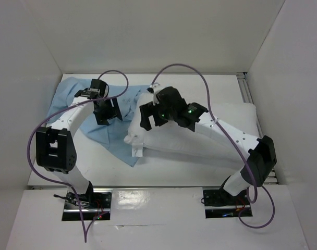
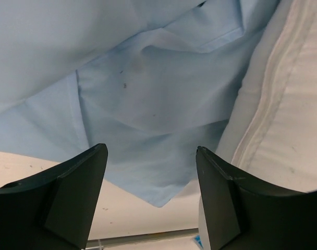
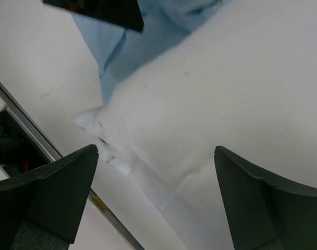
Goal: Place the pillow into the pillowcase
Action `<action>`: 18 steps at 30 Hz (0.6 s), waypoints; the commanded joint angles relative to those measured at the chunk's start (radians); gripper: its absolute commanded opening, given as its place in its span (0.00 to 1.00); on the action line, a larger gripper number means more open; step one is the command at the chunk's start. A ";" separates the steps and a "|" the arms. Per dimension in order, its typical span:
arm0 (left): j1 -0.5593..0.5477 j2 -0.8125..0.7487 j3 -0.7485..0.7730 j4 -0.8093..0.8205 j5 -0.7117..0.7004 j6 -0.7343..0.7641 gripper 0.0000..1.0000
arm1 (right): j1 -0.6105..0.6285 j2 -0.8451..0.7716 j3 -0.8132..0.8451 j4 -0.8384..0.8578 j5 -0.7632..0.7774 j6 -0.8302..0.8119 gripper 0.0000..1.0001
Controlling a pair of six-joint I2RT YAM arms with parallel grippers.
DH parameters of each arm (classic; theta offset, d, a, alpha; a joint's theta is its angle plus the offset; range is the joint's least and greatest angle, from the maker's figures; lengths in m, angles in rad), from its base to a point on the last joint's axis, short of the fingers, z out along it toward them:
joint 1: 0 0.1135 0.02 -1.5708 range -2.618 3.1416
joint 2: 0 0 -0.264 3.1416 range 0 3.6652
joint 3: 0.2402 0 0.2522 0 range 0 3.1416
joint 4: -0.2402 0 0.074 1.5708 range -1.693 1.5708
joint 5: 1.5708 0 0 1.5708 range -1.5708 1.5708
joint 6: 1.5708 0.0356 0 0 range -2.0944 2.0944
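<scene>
The white pillow (image 1: 221,130) lies on the table's right half, its left end next to the light blue pillowcase (image 1: 111,138), which lies flat and rumpled on the left. My left gripper (image 1: 107,113) hovers open over the pillowcase; in the left wrist view the blue cloth (image 2: 148,94) fills the frame and the pillow's seamed edge (image 2: 283,104) is at the right. My right gripper (image 1: 149,119) hovers open over the pillow's left end; in the right wrist view the pillow (image 3: 226,104) fills the frame with its corner tag (image 3: 96,125) and a bit of pillowcase (image 3: 122,47).
White walls enclose the table on the left, back and right. A metal rail (image 1: 247,88) runs along the right back edge. Purple cables (image 1: 38,130) loop from both arms. The table's front edge (image 1: 158,186) lies just before the arm bases.
</scene>
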 commanded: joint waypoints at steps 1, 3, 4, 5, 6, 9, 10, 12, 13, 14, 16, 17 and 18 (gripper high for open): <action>-0.033 0.007 0.060 -0.006 0.024 -0.001 0.81 | -0.010 -0.007 0.206 -0.088 0.043 -0.088 1.00; -0.047 0.007 0.079 -0.007 0.024 -0.001 0.81 | -0.010 0.005 0.298 -0.143 0.104 -0.122 1.00; -0.056 0.017 0.090 -0.007 0.024 -0.001 0.81 | -0.023 0.021 0.333 -0.173 0.217 -0.122 1.00; -0.056 0.017 0.119 -0.007 0.064 -0.001 0.81 | -0.057 0.039 0.365 -0.209 0.282 -0.122 1.00; -0.056 0.017 0.140 -0.007 0.087 -0.001 0.83 | -0.085 0.058 0.392 -0.242 0.335 -0.109 1.00; -0.068 0.040 0.238 -0.007 0.117 -0.010 0.86 | -0.259 0.125 0.442 -0.361 0.453 -0.050 1.00; -0.085 0.061 0.257 -0.007 0.117 -0.010 0.88 | -0.307 0.145 0.453 -0.371 0.424 -0.041 1.00; -0.099 0.099 0.278 0.018 0.095 -0.010 0.86 | -0.373 0.162 0.453 -0.358 0.355 -0.041 1.00; -0.110 0.118 0.268 0.033 0.083 -0.010 0.86 | -0.373 0.171 0.433 -0.323 0.333 -0.041 1.00; -0.110 0.157 0.256 0.049 0.083 -0.021 0.85 | -0.364 0.171 0.415 -0.297 0.283 -0.041 1.00; -0.110 0.191 0.231 0.104 0.119 -0.046 0.83 | -0.311 0.182 0.369 -0.251 0.250 -0.050 1.00; -0.110 0.202 0.217 0.121 0.150 -0.046 0.83 | -0.292 0.206 0.322 -0.237 0.250 -0.061 1.00; -0.123 0.202 0.206 0.141 0.178 -0.046 0.83 | -0.278 0.223 0.300 -0.236 0.282 -0.061 1.00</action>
